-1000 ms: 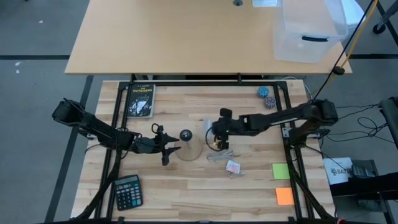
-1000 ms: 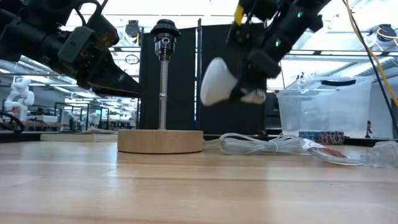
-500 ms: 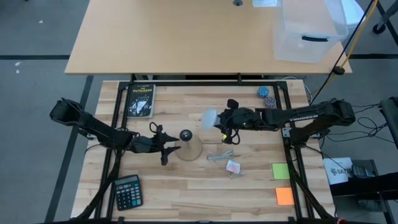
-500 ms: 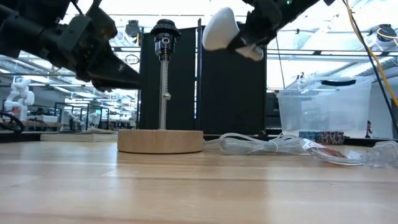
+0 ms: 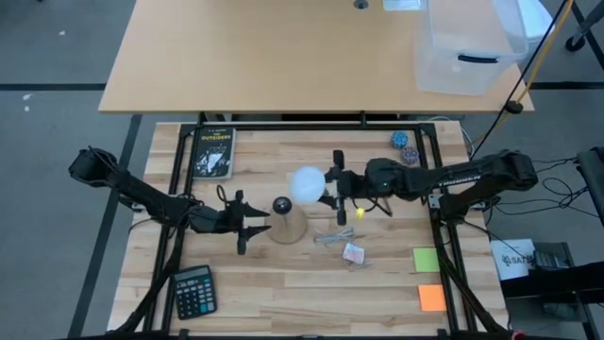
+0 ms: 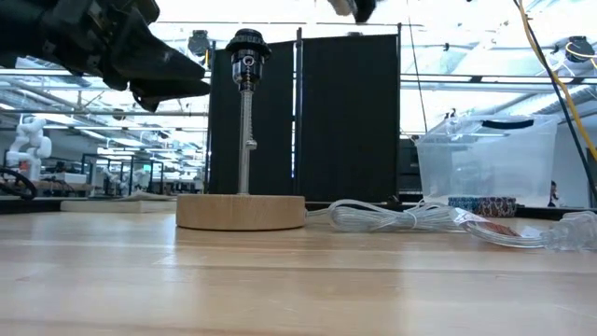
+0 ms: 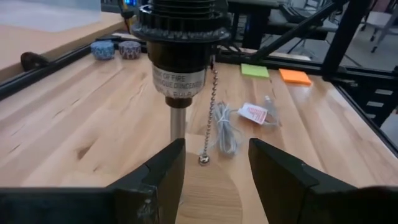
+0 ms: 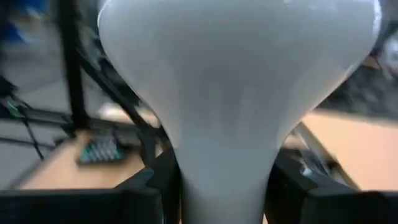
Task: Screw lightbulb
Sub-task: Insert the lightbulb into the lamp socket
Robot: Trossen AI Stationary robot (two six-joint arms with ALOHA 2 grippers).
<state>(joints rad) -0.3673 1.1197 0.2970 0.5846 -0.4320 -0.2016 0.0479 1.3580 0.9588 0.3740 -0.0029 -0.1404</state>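
Right gripper [image 5: 330,182] holds the lightbulb [image 5: 307,183] up in the air, just right of the lamp socket [image 5: 281,205].

Fingers are clamped on the bulb's neck, dome pointing toward the lamp; in the right wrist view the bulb [image 8: 239,93] fills the picture between the two fingers [image 8: 155,186]. Bulb and socket are apart, nothing threaded in. Left gripper [image 5: 247,226] sits just left of the lamp stand [image 6: 241,211], fingers partly open. In the left wrist view the stem runs up behind the left finger's tip to the socket [image 7: 181,37], pull chain [image 7: 211,112] hanging beside it, no contact visible. Cord [image 5: 332,236] and wrapper [image 5: 354,253] lie on the table [image 5: 311,283] right of the stand.
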